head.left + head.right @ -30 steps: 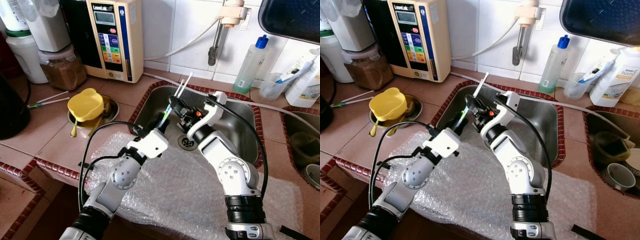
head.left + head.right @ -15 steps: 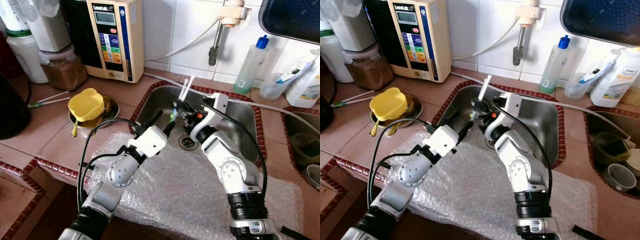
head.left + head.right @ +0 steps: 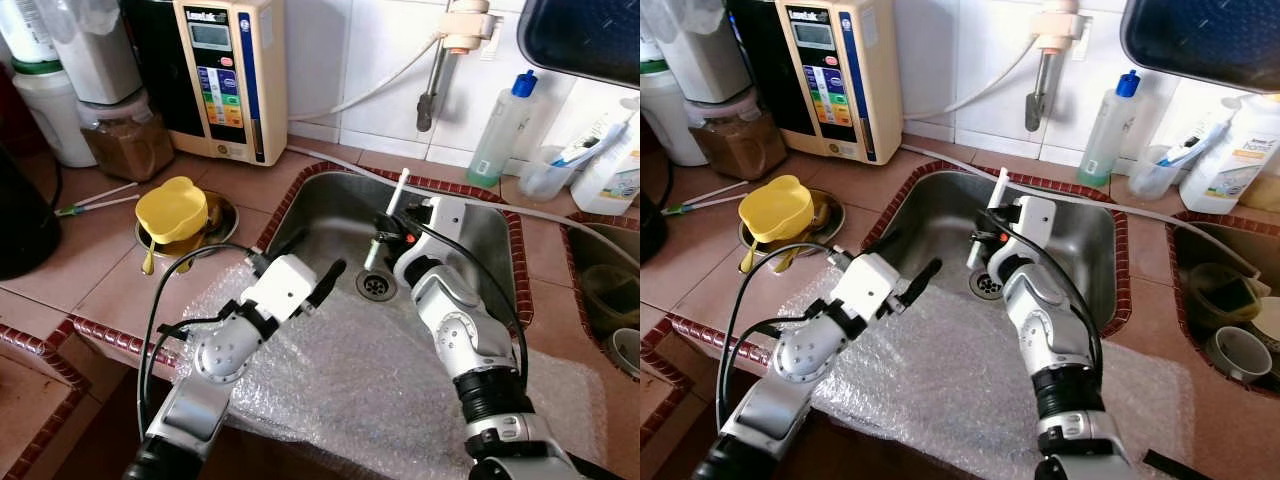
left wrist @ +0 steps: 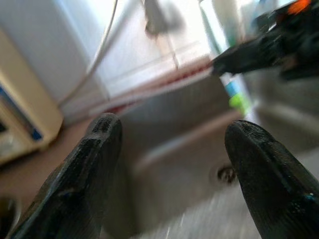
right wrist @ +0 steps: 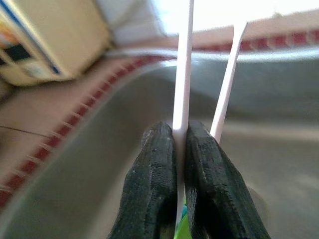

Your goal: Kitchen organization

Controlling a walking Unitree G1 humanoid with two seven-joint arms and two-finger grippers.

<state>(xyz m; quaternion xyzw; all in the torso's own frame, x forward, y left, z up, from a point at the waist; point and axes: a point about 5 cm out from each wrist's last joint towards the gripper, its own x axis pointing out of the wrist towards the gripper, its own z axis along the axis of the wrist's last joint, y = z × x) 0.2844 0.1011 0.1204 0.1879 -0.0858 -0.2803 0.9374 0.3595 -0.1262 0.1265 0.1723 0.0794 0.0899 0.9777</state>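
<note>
Chopsticks [image 3: 393, 205], thin and white, stood nearly upright over the steel sink [image 3: 322, 205], above the drain [image 3: 376, 285], clamped in the right gripper [image 3: 385, 222]. Bubble wrap [image 3: 350, 385] covered the counter edge in front of the sink, and the left gripper [image 3: 312, 268] hovered over its far edge, fingers spread wide with nothing between them. Right wrist view caught what the head views could not: two separate white sticks, one pinched tight between the black fingertips [image 5: 154, 179], the other just beside them, a green tip below. Left wrist view was blurred, showing the parted fingers [image 4: 84, 174] facing the sink
</note>
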